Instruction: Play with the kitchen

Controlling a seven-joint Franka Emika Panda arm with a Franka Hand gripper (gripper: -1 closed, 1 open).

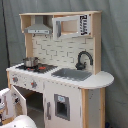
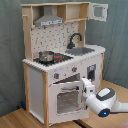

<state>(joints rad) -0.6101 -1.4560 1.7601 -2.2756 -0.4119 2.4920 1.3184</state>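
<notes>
kitchen (image 2: 65, 60) upright | hand (image 2: 86, 85) apparently at its oven door (image 2: 66, 96)

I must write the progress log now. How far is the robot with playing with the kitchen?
Done: in the first exterior view the oven door of the kitchen looks swung open. In hand: in the second exterior view the gripper is at the oven front, near the top edge of the door. Left: the pot stands on the stovetop, and the faucet and the knobs seem untouched.
</notes>
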